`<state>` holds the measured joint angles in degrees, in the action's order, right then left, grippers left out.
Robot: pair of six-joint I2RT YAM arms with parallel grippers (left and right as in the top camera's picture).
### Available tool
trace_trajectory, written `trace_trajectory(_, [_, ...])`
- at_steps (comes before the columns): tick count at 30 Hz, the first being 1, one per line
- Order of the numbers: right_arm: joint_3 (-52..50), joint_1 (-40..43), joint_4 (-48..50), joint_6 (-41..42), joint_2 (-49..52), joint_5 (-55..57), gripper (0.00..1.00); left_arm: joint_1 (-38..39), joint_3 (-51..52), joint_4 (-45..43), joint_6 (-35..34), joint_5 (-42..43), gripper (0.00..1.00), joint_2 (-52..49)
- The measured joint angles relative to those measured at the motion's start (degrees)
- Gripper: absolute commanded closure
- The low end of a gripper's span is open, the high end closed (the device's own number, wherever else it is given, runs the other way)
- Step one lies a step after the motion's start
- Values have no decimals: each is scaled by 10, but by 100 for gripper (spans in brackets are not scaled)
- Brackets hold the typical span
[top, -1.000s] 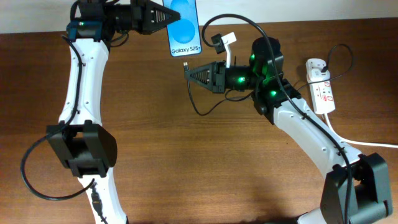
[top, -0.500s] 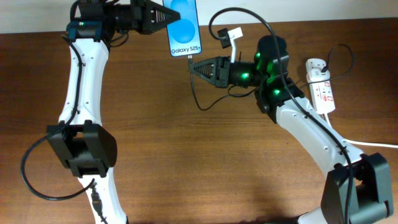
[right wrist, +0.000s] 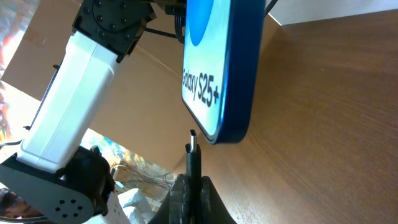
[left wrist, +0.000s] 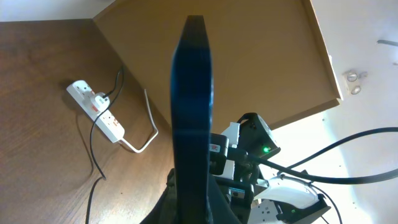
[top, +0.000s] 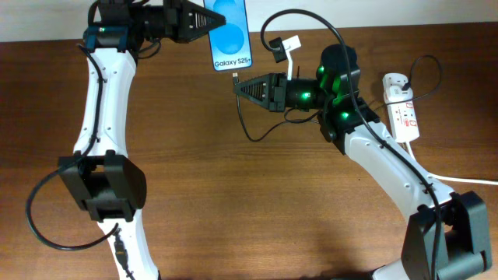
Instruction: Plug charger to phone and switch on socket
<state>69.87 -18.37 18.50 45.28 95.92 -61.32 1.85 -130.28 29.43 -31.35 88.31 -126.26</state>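
My left gripper (top: pixel 204 21) is shut on the phone (top: pixel 230 35), holding it above the table's far edge; its blue screen reads "Galaxy S25+". The left wrist view shows the phone (left wrist: pixel 192 106) edge-on between the fingers (left wrist: pixel 193 202). My right gripper (top: pixel 241 87) is shut on the charger's connector (top: pixel 234 77), whose tip sits just below the phone's bottom edge with a small gap. In the right wrist view the connector (right wrist: pixel 193 152) points up at the phone's lower end (right wrist: pixel 224 74) from between the fingers (right wrist: pixel 193 186). The cable (top: pixel 247 128) loops down. The white socket (top: pixel 403 109) lies at the right.
A thick white cord (top: pixel 451 177) runs from the socket toward the right edge. A black plug and wire (top: pixel 424 74) sit at the socket's far end. The socket also shows in the left wrist view (left wrist: pixel 98 111). A white bracket holds the right gripper's camera.
My right gripper carried the connector up and slightly right toward the phone's bottom edge, then eased slightly back. The left gripper and phone stayed still.
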Motion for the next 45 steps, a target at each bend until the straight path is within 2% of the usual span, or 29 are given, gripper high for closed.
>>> trace_trajectory(45, [0, 3, 2, 23, 0, -7, 96, 7, 0, 0, 2, 0, 100, 0])
